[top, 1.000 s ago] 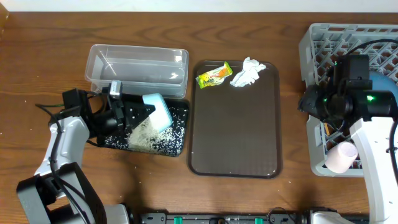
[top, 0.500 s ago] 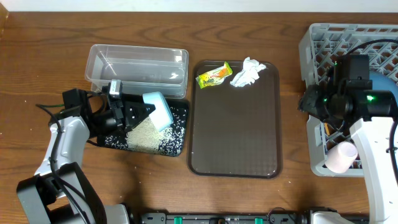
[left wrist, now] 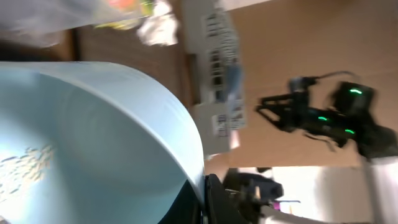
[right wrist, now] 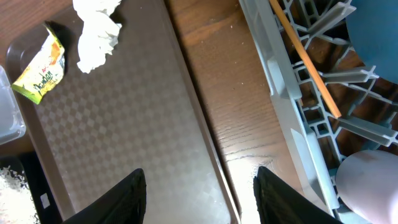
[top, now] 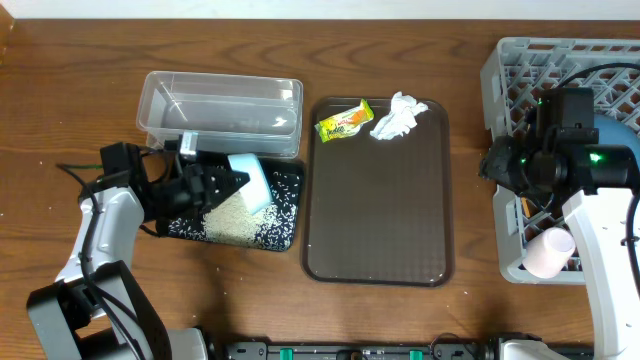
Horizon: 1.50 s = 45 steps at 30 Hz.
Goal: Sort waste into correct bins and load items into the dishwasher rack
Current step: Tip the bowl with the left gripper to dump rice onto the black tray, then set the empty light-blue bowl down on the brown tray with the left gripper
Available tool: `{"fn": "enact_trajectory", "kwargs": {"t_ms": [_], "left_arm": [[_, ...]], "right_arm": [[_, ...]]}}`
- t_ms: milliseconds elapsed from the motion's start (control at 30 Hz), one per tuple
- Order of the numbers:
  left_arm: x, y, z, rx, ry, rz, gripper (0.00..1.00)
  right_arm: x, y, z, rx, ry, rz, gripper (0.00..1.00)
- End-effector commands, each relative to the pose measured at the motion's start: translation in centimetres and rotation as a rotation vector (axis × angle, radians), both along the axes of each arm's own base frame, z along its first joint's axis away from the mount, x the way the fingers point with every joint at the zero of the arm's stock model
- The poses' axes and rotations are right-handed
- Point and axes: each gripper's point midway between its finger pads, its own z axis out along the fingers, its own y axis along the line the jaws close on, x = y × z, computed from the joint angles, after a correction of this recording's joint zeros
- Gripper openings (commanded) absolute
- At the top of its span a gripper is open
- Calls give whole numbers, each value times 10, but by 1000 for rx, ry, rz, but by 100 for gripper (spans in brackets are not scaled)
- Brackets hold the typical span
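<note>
My left gripper [top: 222,181] is shut on the rim of the small mint-green bowl [top: 252,178], held tipped on its side over the shallow black tray [top: 287,226]. A pile of white rice [top: 234,216] lies in that tray. In the left wrist view the bowl [left wrist: 93,143] fills the lower left of the frame, with a few grains [left wrist: 25,163] stuck inside. The yellow-green wrapper [top: 344,121] and white tissue [top: 398,116] lie at the far end of the brown serving tray [top: 380,225]. My right gripper [right wrist: 199,193] is open and empty, above the gap between that tray and the grey rack [top: 515,85].
The clear tub [top: 220,110] stands behind the black tray. The rack holds a blue bowl [top: 622,135], a pink cup [top: 549,251] and chopsticks [right wrist: 305,57]. Rice grains are scattered across the black tray.
The rice has finished falling from the mint-green bowl and settled in a pile on the black tray. My left wrist has turned slightly with the bowl. The right arm has not moved.
</note>
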Motion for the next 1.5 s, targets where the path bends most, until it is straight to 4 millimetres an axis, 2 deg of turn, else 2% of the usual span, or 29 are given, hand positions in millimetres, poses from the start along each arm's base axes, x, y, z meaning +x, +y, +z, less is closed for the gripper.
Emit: {"fn": "enact_trajectory", "kwargs": {"t_ms": [0, 67, 200, 267, 300, 333, 400, 467, 533, 567, 633, 667, 767, 867, 967, 1067, 1200, 1333, 1467], "left_arm": [[2, 1, 0, 0, -3, 6, 7], [1, -5, 35, -145, -189, -37, 6], [3, -4, 31, -130, -175, -33, 6], [5, -1, 12, -53, -51, -3, 6], [4, -1, 12, -59, -38, 0, 6], [3, -5, 26, -125, -115, -25, 6], [2, -6, 35, -154, -155, -37, 6], [3, -5, 24, -88, -135, -30, 6], [5, 2, -4, 38, -10, 7, 6], [5, 1, -2, 18, 3, 8, 6], [2, -7, 29, -123, -160, -41, 6], [2, -7, 34, -147, -168, -42, 6], [4, -10, 16, -74, -55, -32, 6], [-1, -27, 16, -59, -60, -91, 6], [-8, -53, 16, -5, -62, -177, 7], [-13, -82, 11, 132, -37, -253, 6], [-14, -114, 12, 338, -91, -322, 6], [-17, -142, -2, 575, -179, -379, 6], [-29, -177, -21, 702, -268, -465, 7]], "right_arm": [[-1, -3, -4, -12, 16, -6, 55], [-2, -3, -4, -12, 17, -6, 55], [-2, -3, -4, -12, 17, -7, 54], [-2, -3, -4, -12, 17, -6, 55], [-2, -3, -4, -12, 18, -6, 54], [-2, -3, -4, -12, 18, -6, 55], [-1, -3, -4, -12, 16, -6, 55], [-1, -3, -4, -12, 16, -6, 55], [-1, -3, -4, -12, 14, -6, 55], [-1, -3, -4, -12, 14, -6, 55], [-1, -3, -4, -12, 15, -6, 55], [-1, -3, -4, -12, 16, -6, 55], [-1, -3, -4, -12, 16, -6, 55], [-1, -3, -4, -12, 16, -6, 55], [-2, -3, -4, -11, 17, -6, 55], [-2, -2, -5, -8, 21, -4, 55], [-6, -2, -6, -11, 34, 4, 56], [-6, 2, -6, -2, 32, 41, 55], [-5, 15, -3, 35, 11, 155, 55]]}}
